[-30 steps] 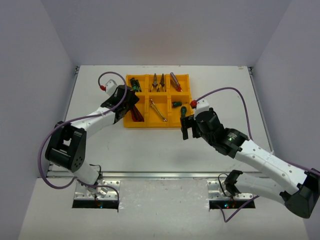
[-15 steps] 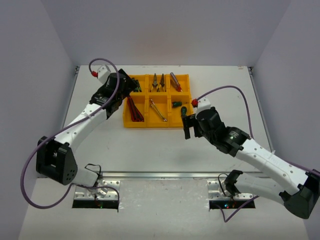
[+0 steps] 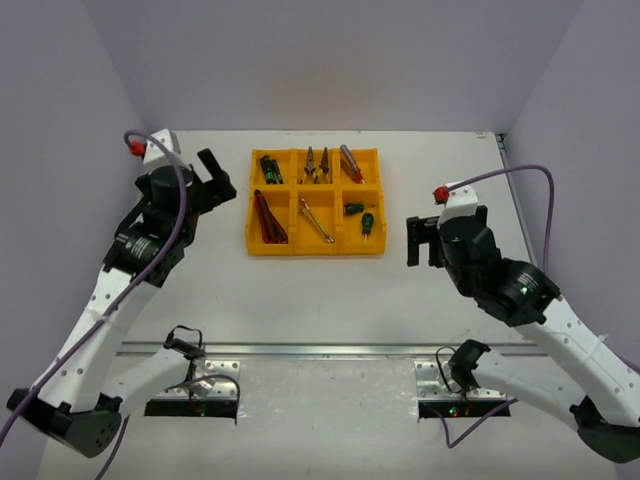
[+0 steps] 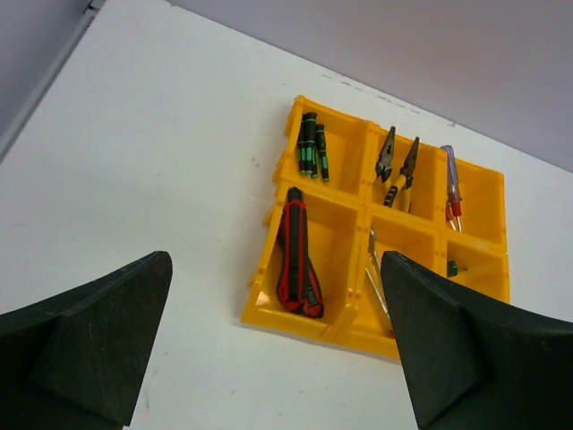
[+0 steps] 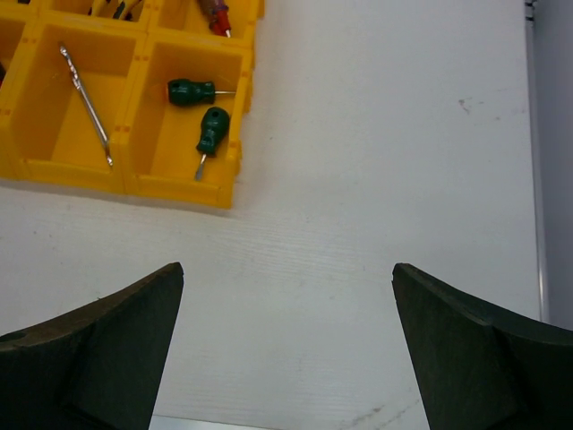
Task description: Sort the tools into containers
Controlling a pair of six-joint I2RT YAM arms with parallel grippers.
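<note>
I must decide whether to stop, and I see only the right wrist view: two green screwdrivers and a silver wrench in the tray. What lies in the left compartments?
Observer: The near left compartment holds the red-black utility knives.
Operator: And the far left one?
Observer: The slim dark green drivers lie there.
Operator: Does the left gripper carry something?
Observer: No, the left gripper is open and empty, off to the left of the yellow tray.
</note>
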